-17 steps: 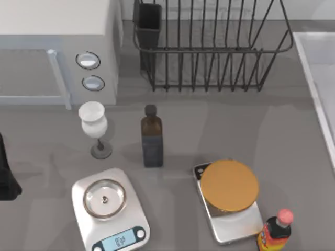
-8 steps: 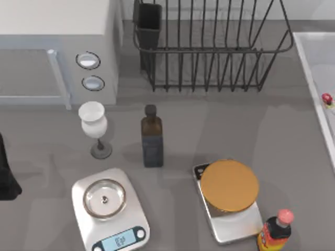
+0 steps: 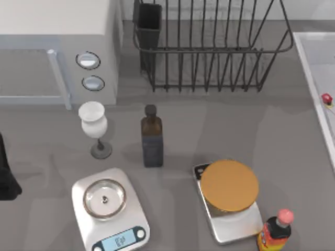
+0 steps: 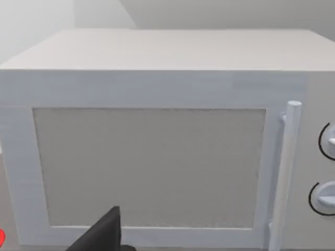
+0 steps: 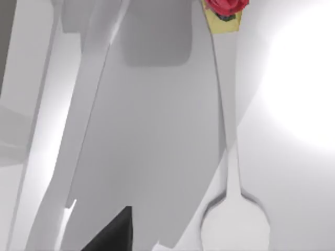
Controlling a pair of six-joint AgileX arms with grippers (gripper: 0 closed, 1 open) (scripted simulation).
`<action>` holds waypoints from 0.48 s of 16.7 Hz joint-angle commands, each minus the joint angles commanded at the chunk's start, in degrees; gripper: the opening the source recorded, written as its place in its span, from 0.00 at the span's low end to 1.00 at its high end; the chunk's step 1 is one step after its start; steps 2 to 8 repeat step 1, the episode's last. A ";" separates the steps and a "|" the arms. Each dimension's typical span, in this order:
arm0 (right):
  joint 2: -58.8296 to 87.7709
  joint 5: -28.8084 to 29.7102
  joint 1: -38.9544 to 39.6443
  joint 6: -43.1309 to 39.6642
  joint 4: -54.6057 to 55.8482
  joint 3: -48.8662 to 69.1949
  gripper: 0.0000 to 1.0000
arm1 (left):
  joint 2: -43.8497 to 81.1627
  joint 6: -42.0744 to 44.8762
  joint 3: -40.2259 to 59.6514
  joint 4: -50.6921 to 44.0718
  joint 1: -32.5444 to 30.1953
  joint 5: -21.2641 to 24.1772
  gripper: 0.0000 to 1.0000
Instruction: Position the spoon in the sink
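The spoon is lying inside the sink, its red tip showing just past the sink's rim. The left hand is facing the microwave, far from the sink. I cannot tell if either hand is spread or pressed together.

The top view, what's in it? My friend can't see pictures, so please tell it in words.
A grey countertop seen from above holds two silver kitchen scales, one bearing a round orange lid. Behind them stand a dark brown glass bottle and a white goblet. Behind sit a white microwave and a black wire dish rack; a pale sink edges the right.
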 joint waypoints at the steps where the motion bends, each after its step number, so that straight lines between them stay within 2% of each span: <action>1: 0.00 0.00 0.00 0.00 0.00 0.00 1.00 | 0.00 0.00 0.00 0.00 0.00 0.00 1.00; 8: 0.00 0.00 0.00 0.00 0.00 0.00 1.00 | 0.00 0.00 0.00 0.00 0.00 0.00 1.00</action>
